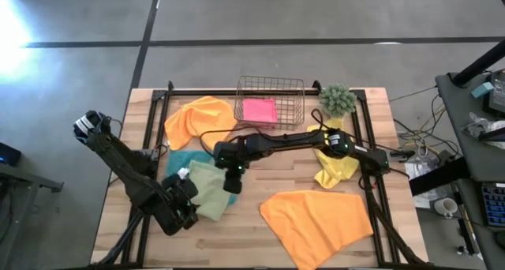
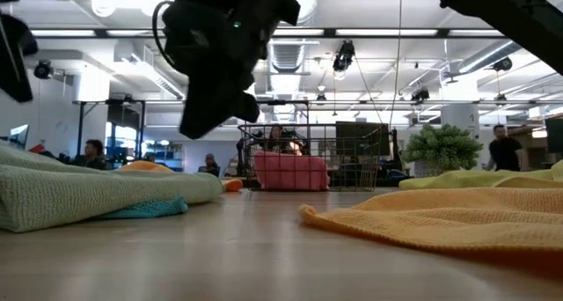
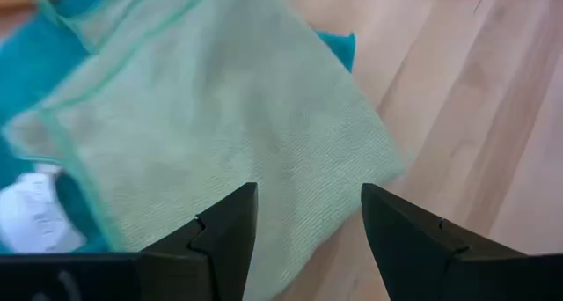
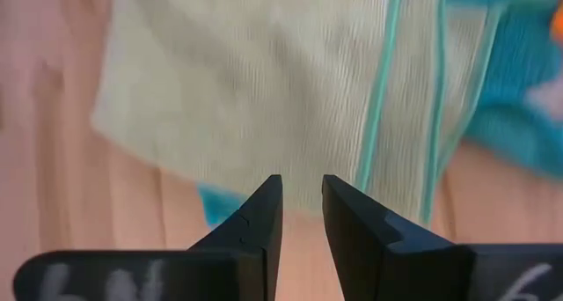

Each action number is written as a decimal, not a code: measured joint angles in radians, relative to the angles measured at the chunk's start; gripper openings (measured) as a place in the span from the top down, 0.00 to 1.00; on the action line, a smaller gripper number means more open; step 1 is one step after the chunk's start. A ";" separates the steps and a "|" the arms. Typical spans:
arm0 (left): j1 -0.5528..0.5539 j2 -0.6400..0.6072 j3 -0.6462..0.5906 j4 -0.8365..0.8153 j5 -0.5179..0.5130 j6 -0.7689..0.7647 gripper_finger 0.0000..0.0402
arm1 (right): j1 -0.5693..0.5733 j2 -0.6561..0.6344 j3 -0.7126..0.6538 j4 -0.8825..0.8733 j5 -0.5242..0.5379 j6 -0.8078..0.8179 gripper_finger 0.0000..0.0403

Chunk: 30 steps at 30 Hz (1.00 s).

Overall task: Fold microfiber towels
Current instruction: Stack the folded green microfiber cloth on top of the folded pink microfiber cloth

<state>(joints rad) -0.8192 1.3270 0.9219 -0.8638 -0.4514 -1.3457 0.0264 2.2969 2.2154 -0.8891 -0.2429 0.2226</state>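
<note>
The wire basket [image 1: 271, 99] stands at the far edge of the surface [image 1: 245, 223]; a folded pink towel [image 1: 259, 110] lies inside it, seen through the wires in the low view [image 2: 291, 172]. Nothing else shows in the basket. Just beside it, to the right, sits a small green plant [image 1: 338, 100].

An orange towel [image 1: 197, 118] lies loose to the left of the basket, its edge close to the basket's wall. A yellow towel [image 1: 336, 167] is bunched under the right arm. A second, larger orange towel [image 1: 316, 221] is spread flat at the near right. The sage towel [image 1: 207, 188] lies on top of the teal towel [image 1: 183, 159] at the middle left.

The right gripper [image 1: 231, 179] reaches across to the middle and hangs above the sage towel's edge, off the surface in the low view [image 2: 207, 116]. Its fingers [image 4: 259, 226] stand narrow, apart by a slim gap, holding nothing. The left gripper [image 1: 183, 193] hovers over the sage towel's near left part, its fingers [image 3: 230, 231] partly open and empty.
</note>
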 joint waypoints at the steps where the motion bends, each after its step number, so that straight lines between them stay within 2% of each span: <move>1: 0.000 0.000 -0.022 0.028 0.000 0.000 0.53 | 0.003 0.000 0.000 -0.024 0.000 0.000 0.81; 5: 0.000 0.000 -0.073 0.119 0.031 -0.006 0.53 | 0.012 0.001 -0.008 -0.108 0.009 -0.007 0.81; 10: 0.004 0.000 -0.063 0.148 0.039 0.020 0.53 | 0.024 0.001 -0.010 -0.197 0.064 -0.059 0.81; 21: 0.082 0.005 0.047 0.148 0.088 0.080 0.53 | 0.033 -0.011 -0.013 -0.299 0.095 -0.215 0.81; 30: 0.127 0.104 0.184 0.135 0.167 0.104 0.53 | 0.030 -0.125 -0.055 -0.355 0.122 -0.361 0.81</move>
<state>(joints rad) -0.6924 1.4314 1.1059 -0.7287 -0.2849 -1.2412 0.0563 2.1720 2.1606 -1.2439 -0.1211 -0.1383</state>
